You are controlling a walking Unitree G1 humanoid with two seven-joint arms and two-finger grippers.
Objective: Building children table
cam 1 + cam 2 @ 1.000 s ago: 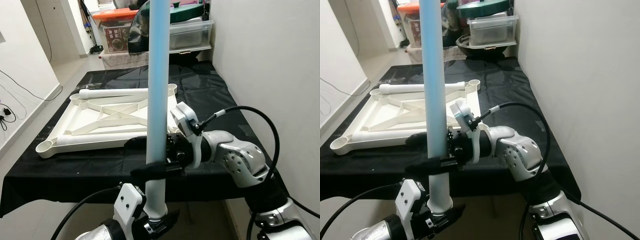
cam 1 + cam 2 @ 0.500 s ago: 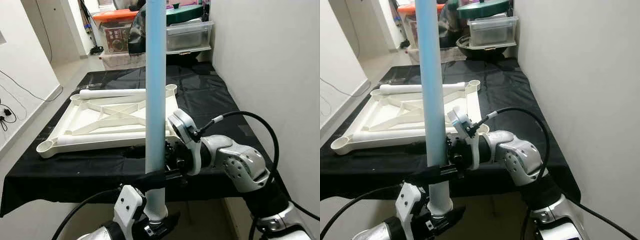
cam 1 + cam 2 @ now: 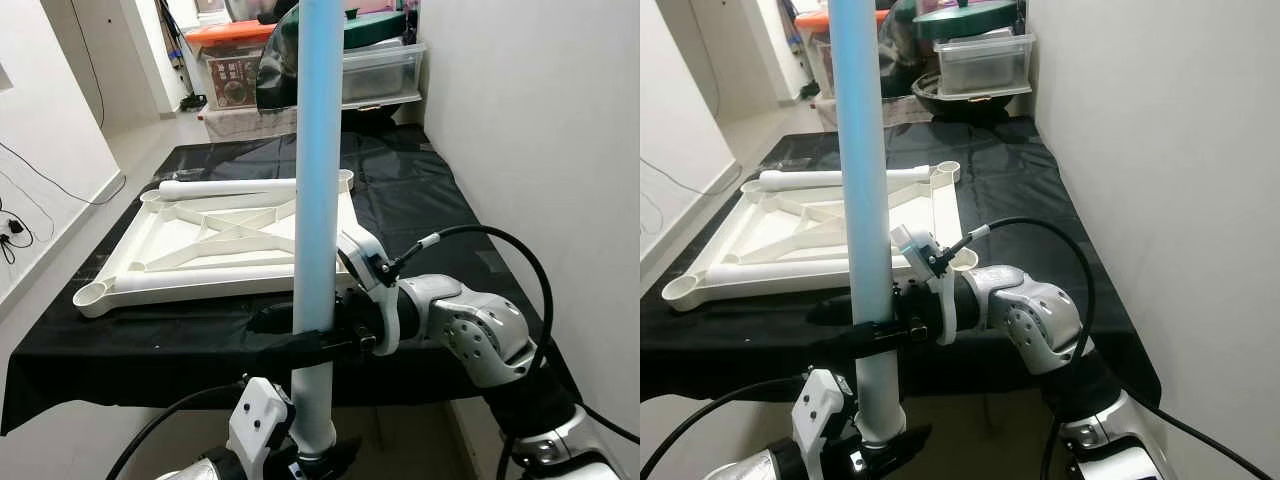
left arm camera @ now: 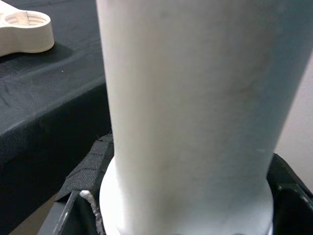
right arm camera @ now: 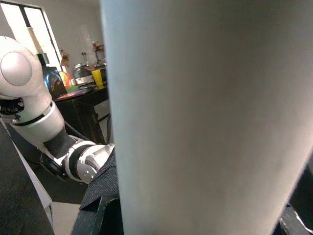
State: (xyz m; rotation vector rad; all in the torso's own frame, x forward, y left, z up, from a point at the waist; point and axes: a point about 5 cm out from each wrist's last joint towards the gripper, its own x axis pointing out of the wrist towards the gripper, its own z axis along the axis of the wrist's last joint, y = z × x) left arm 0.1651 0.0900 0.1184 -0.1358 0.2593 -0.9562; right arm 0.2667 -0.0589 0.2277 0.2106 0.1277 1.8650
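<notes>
A black-covered table (image 3: 420, 200) carries a white tabletop frame (image 3: 215, 245) lying flat on it.

pale blue leg (image 3: 318, 150) upright | white tabletop frame (image 3: 215, 245) flat, upside-down on black cloth

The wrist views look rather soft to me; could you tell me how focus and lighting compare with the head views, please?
Left wrist view: the table leg sits too close and is blurred and featureless, while the black cloth behind is sharper. Right wrist view: the leg is a grey blur, with a blown-out bright window behind. Left eye view: even indoor light, sharp on the white tabletop frame, with sheen on the cloth.
</notes>
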